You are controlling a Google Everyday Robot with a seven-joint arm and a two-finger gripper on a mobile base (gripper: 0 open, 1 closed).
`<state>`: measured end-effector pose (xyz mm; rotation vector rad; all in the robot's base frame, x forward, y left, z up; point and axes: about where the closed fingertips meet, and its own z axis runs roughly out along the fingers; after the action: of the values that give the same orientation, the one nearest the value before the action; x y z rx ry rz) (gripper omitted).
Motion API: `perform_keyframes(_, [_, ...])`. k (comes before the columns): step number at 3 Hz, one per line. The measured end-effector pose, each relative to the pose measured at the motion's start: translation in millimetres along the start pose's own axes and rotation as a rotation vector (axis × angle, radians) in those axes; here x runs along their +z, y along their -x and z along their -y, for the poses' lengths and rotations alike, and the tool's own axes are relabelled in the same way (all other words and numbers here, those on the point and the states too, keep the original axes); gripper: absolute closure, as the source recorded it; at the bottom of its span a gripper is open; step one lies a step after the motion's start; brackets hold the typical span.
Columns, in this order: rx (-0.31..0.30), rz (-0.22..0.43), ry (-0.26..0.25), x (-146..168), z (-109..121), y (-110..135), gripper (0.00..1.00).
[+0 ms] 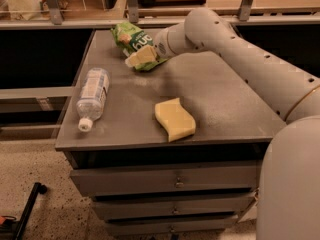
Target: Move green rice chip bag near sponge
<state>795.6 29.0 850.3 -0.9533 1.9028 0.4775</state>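
Observation:
The green rice chip bag lies at the far middle of the grey table top, with its dark green oval facing up. My gripper reaches in from the right and sits on the bag's near end. Its pale fingers are open at the crinkled edge of the bag. The pale yellow sponge with wavy sides lies near the table's front edge, well apart from the bag and towards me.
A clear plastic water bottle lies on its side at the table's left edge, cap towards me. The table has drawers below. A dark shelf and rail run behind the table. My arm spans the right side.

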Motion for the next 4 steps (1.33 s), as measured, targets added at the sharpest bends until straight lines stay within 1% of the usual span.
perform_keyframes(1, [0.001,-0.019,0.022,13,-15,-1,0.00])
perform_keyframes(2, [-0.004,-0.013,0.030,16,-19,2,0.17])
perform_keyframes(3, [-0.007,-0.014,0.095,24,-26,5,0.41])
perform_keyframes(4, [-0.020,-0.051,0.154,23,-28,8,0.64])
